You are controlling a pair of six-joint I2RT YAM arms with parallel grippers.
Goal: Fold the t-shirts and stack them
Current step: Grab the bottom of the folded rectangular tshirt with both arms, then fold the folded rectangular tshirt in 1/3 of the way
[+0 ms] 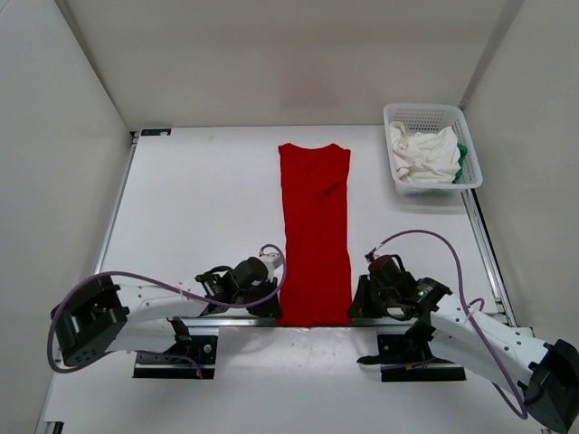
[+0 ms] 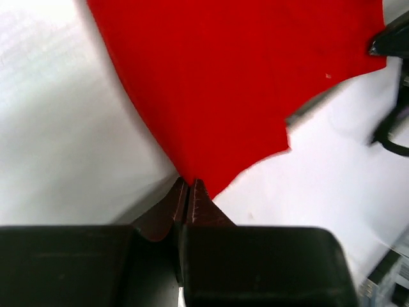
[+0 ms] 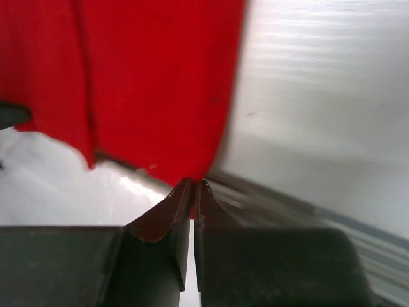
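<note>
One white table [image 1: 199, 199] is seen, and it is the largest thing. Three t-shirts are counted: one red, one white and one green.

The red t-shirt [image 1: 314, 231] is laid flat in the middle of the table, with its sides folded in so that a long narrow strip is formed. Its long axis runs from the near edge of the table to the far side. The neck end is pointed to the far side, and the hem end lies at the near edge, between the two arms.

One white mesh basket [image 1: 425, 110] is placed at the far right corner of the table, well apart from the red t-shirt. The white t-shirt [image 1: 423, 155] is crumpled inside it and fills most of it. Only a small part of the green t-shirt [image 1: 462, 161] is shown, at the right wall of the basket, beside the white one.

Two grippers are counted. The left gripper [image 2: 190, 185] is set at the near left corner of the red t-shirt, and its fingers are pressed together with that corner pinched at the tips. The right gripper [image 3: 193, 185] is set at the near right corner, and its fingers are closed on the cloth edge in the same way.
</note>
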